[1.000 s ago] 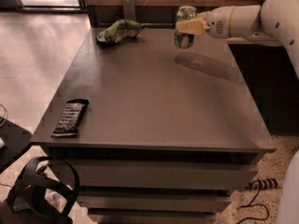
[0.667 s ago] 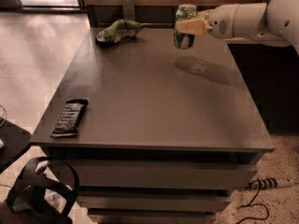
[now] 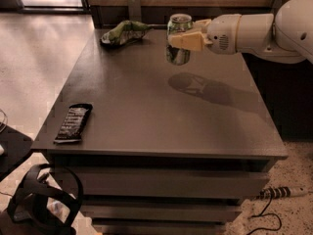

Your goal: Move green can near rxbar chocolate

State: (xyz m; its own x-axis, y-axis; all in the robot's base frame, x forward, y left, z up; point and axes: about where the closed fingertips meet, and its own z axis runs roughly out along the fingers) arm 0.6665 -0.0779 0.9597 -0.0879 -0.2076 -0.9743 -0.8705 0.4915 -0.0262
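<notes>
Gripped side-on, the can (image 3: 178,26) hangs clear of the table (image 3: 161,116), the fingers of the gripper (image 3: 186,40) clamped around its middle. The gripper reaches in from the right, over the far half of the tabletop, with a shadow on the surface below it. The bar (image 3: 73,123) lies flat well away from the gripper, down and to its left, at the table's near left corner. A snack bag (image 3: 124,32) sits off to the gripper's left, at the far edge. The carry ahead looks long and diagonal. Because the bar lies so close to the edge, an overshoot could send the can off the table or knock the bar to the floor. Letting go above the surface could tip the can.
</notes>
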